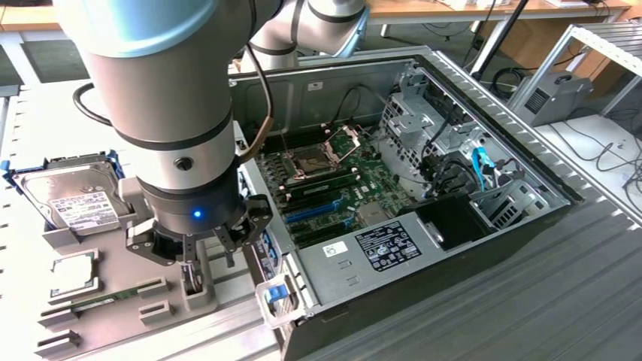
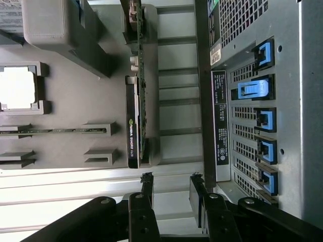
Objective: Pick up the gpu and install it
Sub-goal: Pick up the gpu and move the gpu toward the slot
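Gripper (image 2: 170, 177) was open, empty, hovering near gpu (image 2: 135, 126). Gpu sat on edge in gray holder (image 2: 154, 148) on parts tray (image 2: 65, 101), beside PC case (image 2: 308, 75), untouched.

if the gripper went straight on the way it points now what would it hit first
Most likely the top edge of the gpu, which stands on edge in its grey holder right under the open gripper. Depth is hard to judge, so it may be slightly off line.

Silver arm (image 1: 183, 143), pale blue joint caps (image 1: 140, 34), black jaws, blue light (image 1: 197, 214)
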